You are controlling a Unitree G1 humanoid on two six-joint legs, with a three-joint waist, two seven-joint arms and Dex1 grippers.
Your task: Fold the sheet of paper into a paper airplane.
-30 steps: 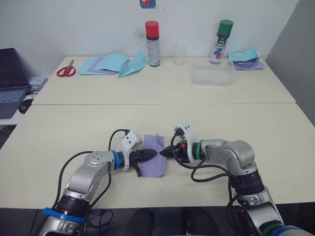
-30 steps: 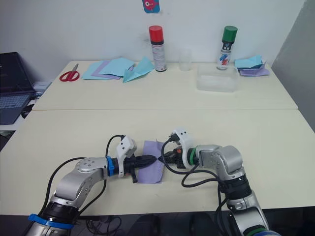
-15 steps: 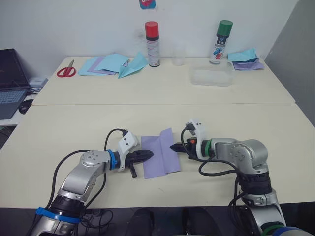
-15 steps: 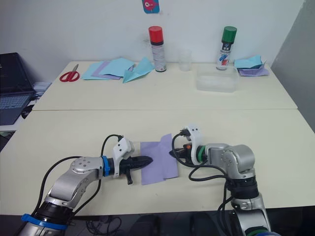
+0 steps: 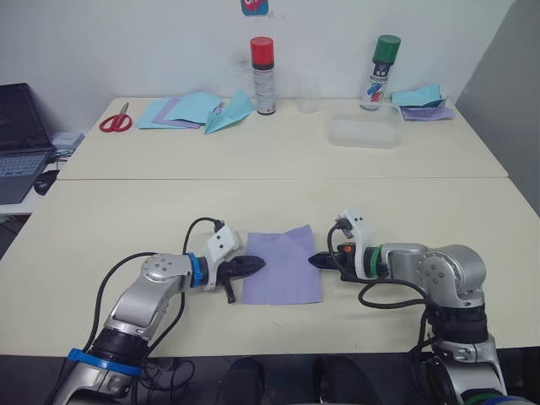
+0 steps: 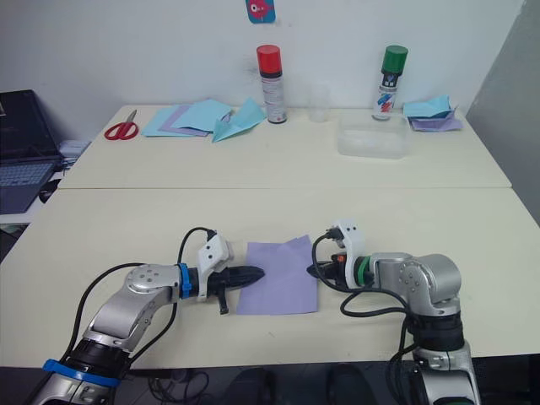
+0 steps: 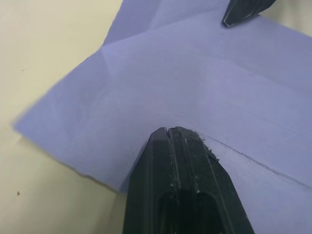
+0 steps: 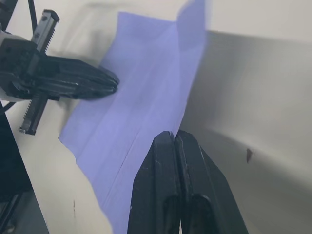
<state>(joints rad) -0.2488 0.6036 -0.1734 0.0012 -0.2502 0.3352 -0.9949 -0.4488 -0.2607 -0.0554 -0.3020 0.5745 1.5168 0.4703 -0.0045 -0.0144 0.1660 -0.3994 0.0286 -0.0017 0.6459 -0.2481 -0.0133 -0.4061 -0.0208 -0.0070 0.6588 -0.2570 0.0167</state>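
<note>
Cream tabletop [image 5: 101,228] fills the foreground, with a thin lavender sheet of paper [image 5: 283,266] opened out, its right side still lifted, near the front edge, faintly creased. Both arms stretch low over the table, pointing inward at each other. The left gripper [image 5: 256,264], fingers pressed together, rests its tip on the sheet's left edge. The right gripper [image 5: 314,261], fingers also together, touches the sheet's right edge. Farther back, a clear plastic tub [image 5: 364,131] sits, its contents unclear.
</note>
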